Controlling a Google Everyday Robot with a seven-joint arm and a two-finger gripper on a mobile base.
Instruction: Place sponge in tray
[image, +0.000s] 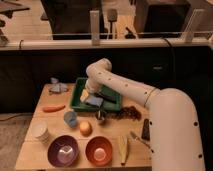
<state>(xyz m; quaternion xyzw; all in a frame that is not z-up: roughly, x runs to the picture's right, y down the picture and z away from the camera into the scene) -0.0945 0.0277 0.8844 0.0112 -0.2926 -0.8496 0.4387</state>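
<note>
Sponge (93, 101), a pale blue-grey block, lies in the near part of the green tray (114, 105), right under the gripper (93, 96), which hangs low over it; whether the block rests fully on the tray floor or is still carried cannot be told, and the state of the jaws cannot be told either. The main risk, as I judge it, is that the sponge sits close to the tray's near rim, so a nudge that pushes it over that rim could let it tip out onto the wooden table (37, 150). A second risk is that a soft sponge may cling to the pads and be dragged back up when the arm lifts, undoing the placement. A careless retreat could also knock the small dark cup (100, 116) standing just in front of the tray, or nudge the tray itself. The white arm (125, 87) reaches in from the right, its thick forearm running up and left across the table to a rounded elbow above the tray's left part, from which the wrist bends sharply downward into the tray. An orange (85, 128), a carrot (53, 108) and two bowls (80, 150) sit nearer the front, well apart from the tray.
</note>
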